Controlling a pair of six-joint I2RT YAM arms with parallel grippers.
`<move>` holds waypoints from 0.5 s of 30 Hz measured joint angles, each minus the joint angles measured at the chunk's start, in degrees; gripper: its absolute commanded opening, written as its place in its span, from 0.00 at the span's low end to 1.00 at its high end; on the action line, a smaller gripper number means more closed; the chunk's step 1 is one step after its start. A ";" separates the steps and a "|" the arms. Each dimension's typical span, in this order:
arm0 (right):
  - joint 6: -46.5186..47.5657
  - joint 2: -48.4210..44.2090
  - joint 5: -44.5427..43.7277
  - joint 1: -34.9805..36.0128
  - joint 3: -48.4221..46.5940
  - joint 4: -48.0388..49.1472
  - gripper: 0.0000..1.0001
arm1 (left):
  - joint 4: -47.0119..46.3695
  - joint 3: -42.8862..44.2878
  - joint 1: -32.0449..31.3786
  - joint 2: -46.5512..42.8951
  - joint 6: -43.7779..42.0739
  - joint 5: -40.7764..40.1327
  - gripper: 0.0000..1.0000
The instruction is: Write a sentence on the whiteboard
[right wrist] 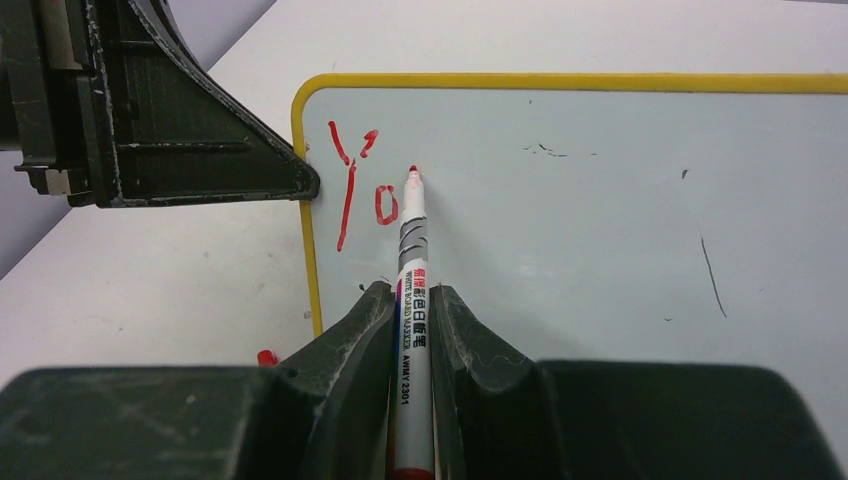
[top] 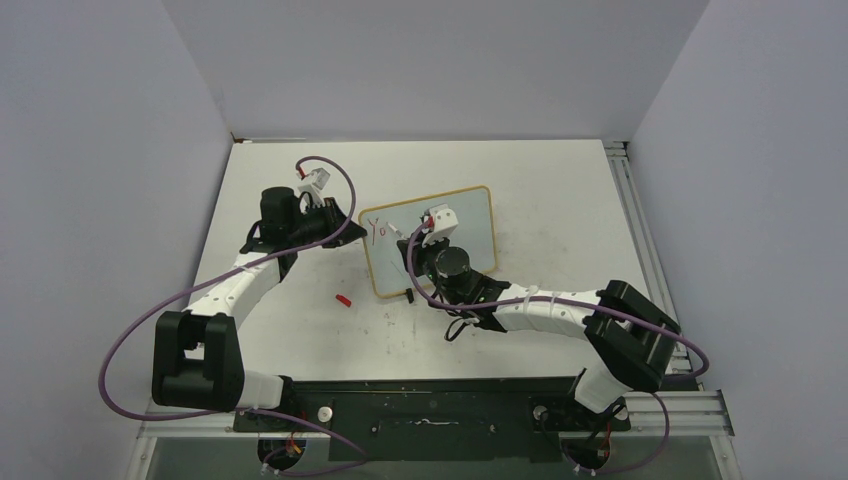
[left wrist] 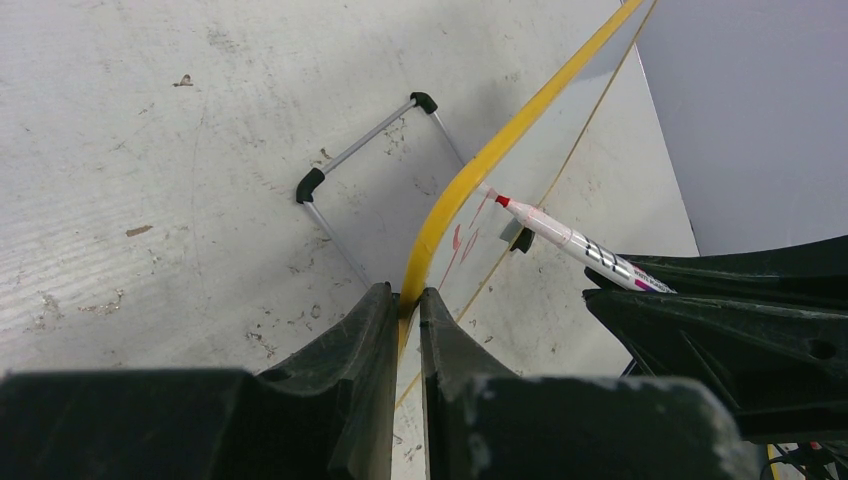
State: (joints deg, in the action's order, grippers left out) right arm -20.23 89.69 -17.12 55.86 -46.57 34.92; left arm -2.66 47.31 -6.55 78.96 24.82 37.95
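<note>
The whiteboard (top: 455, 240) stands tilted on the table, a small white board with a yellow rim (left wrist: 480, 165). My left gripper (left wrist: 408, 295) is shut on the rim at the board's left edge (top: 360, 225). A whiteboard marker (right wrist: 412, 230) sits in my right gripper (right wrist: 412, 290), which is shut on its barrel. The marker's red tip touches the board just right of the writing. Of the sentence, red letters "Yo" (right wrist: 360, 185) show near the board's top left corner (top: 380, 230).
A red marker cap (top: 343, 299) lies on the white table left of the board's lower corner. The board's wire stand with black feet (left wrist: 310, 185) rests behind it. Faint dark scuffs (right wrist: 712, 275) mark the board. Grey walls enclose the table.
</note>
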 measured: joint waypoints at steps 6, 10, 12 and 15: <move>-0.39 0.00 -0.04 0.00 0.04 0.00 0.05 | 0.02 0.00 0.04 0.00 0.00 0.02 0.00; -1.14 0.00 -0.02 0.02 0.83 0.24 0.05 | 0.02 0.00 0.04 0.00 0.00 -0.04 0.00; -1.46 0.00 0.00 0.07 1.42 0.50 0.05 | 0.02 0.00 0.04 0.00 0.00 -0.09 0.00; -1.88 0.00 0.04 0.11 2.29 0.70 0.05 | 0.02 0.00 0.04 0.00 0.00 -0.17 0.00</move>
State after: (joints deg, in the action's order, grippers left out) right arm -22.11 89.69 -17.08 55.96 -44.27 35.62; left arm -2.63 47.31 -6.50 78.96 24.82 37.78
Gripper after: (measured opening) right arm 0.152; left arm 0.098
